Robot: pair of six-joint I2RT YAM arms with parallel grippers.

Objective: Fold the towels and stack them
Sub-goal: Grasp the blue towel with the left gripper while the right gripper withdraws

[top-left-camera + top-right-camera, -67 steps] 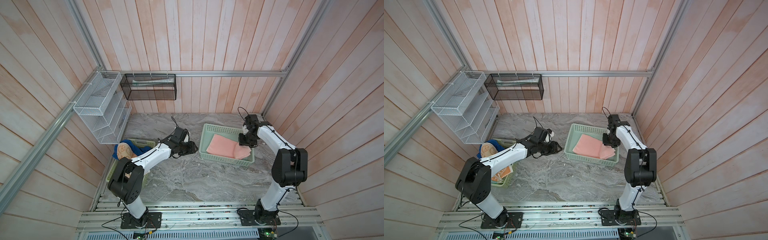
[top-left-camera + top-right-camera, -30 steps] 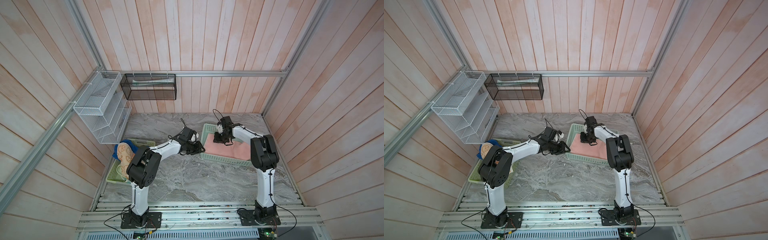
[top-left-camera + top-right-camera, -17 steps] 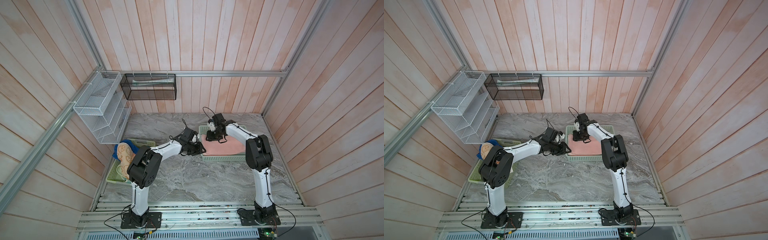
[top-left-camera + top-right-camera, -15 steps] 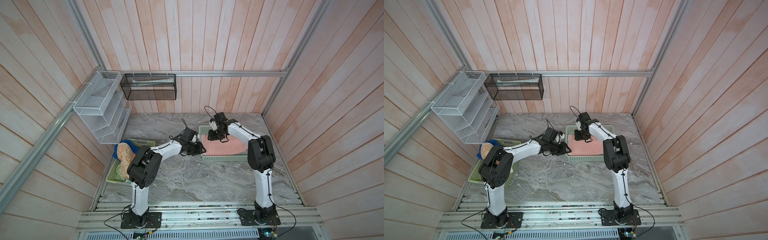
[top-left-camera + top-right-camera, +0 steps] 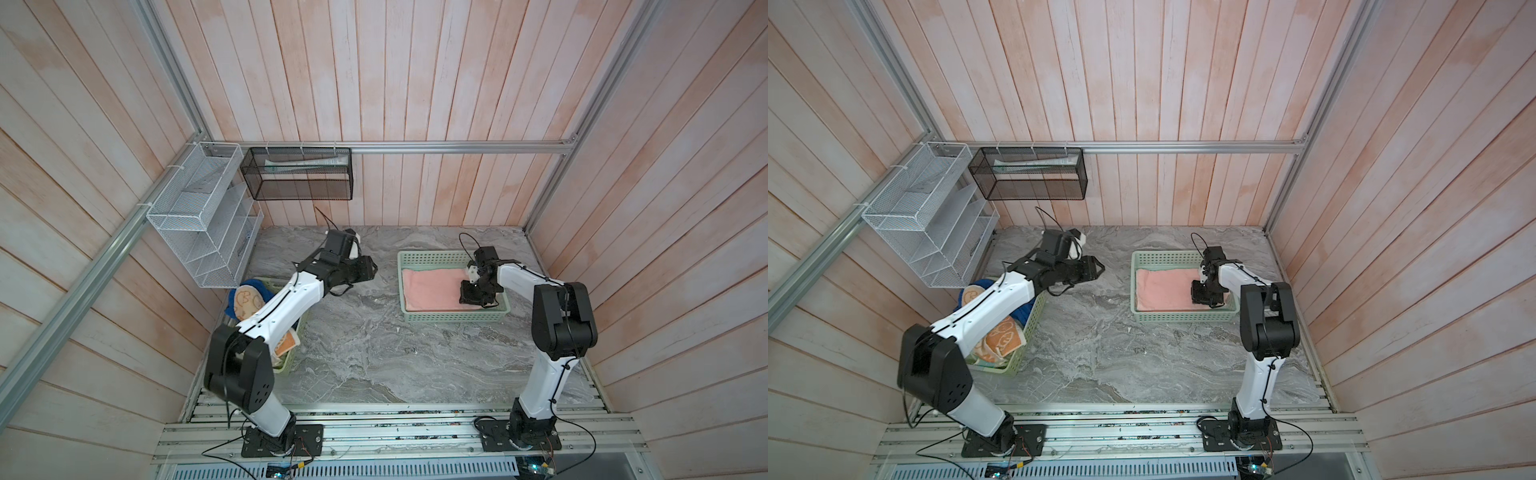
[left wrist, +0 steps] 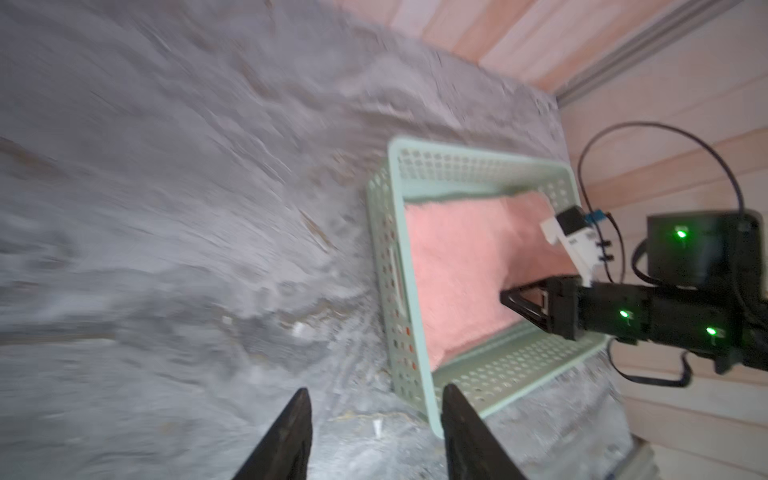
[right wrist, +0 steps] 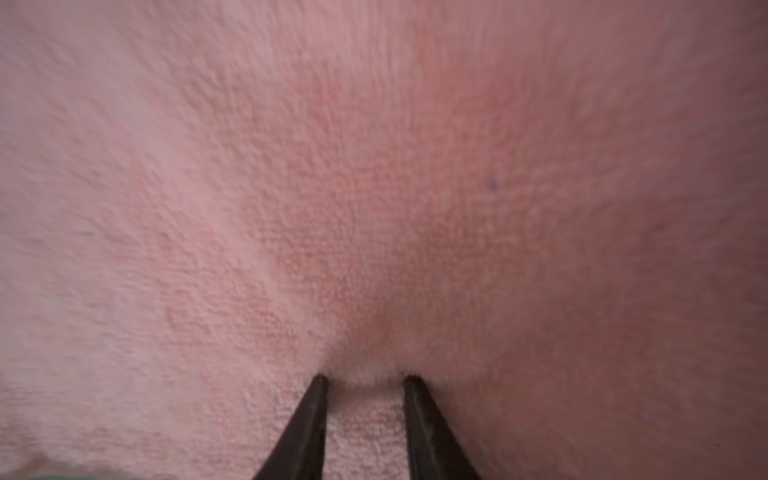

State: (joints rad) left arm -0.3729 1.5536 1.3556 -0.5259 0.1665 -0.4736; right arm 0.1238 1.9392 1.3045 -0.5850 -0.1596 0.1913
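Roughly a quarter done, I judge. In both top views the pink towel [image 5: 432, 289] lies folded flat in the right basket [image 5: 453, 318], its long axis running along the basket's length, side to side across the worktop [image 5: 374, 353]. The blue towel [image 5: 978, 284] and orange towel [image 5: 1003, 334] sit crumpled in the left basket [image 5: 1015, 365], not yet folded.

Left wrist view: the left hand [image 6: 374, 395] is half open and empty, over the worktop near the right basket's corner.

Right wrist view: the right hand [image 7: 363, 380] has its fingers narrowly parted, tips sunk in pink pile. Whether it grips, I cannot tell.

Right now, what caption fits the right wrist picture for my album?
Right gripper pokes its parted tips into the fluffy pink towel.
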